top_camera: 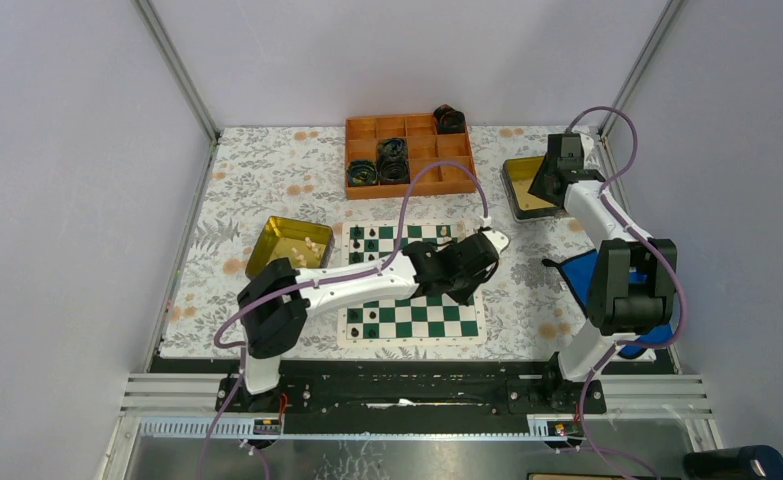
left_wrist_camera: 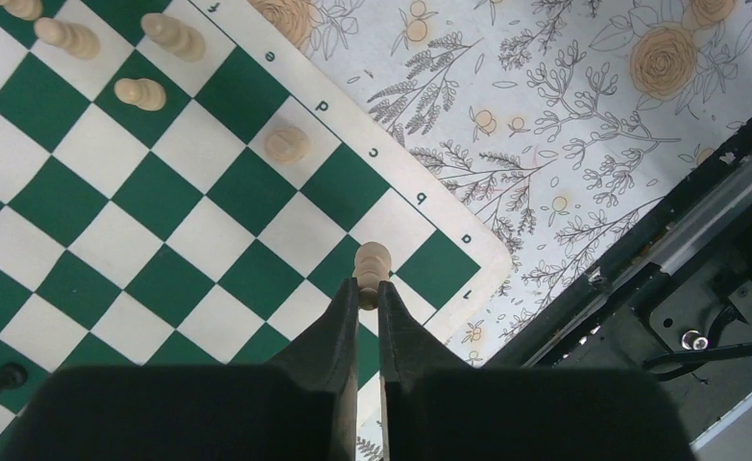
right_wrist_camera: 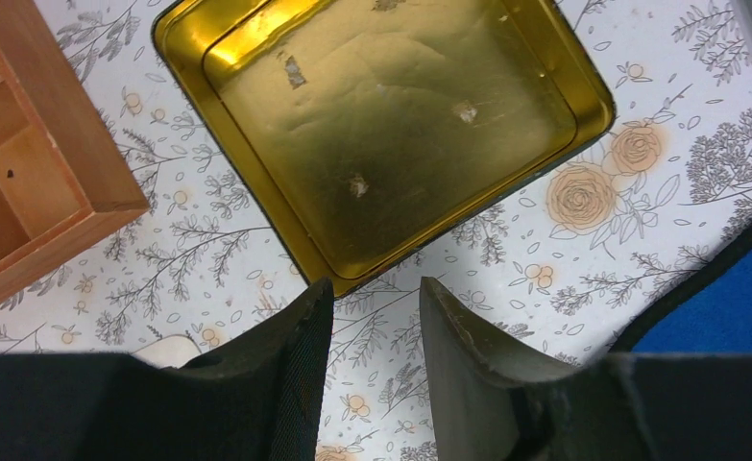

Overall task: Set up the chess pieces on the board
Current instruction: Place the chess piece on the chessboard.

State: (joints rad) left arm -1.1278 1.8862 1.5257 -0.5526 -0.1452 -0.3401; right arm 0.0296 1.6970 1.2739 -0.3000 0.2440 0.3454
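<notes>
The left pincer (left_wrist_camera: pixel 369 291) is clamped on a cream piece (left_wrist_camera: pixel 373 259) at the corner edge of the board (left_wrist_camera: pixel 151 197); the right pincer (right_wrist_camera: pixel 373 300), jaws apart, hangs over the near rim of a tin (right_wrist_camera: pixel 391 125).

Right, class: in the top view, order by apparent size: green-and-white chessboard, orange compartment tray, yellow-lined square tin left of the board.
1. green-and-white chessboard
2. orange compartment tray (farther from the camera, so slightly unsure)
3. yellow-lined square tin

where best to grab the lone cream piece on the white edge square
Probably from straight above, pinching the cream piece just under its round head: it stands upright, and nothing stands close beside it to block the jaws.
</notes>
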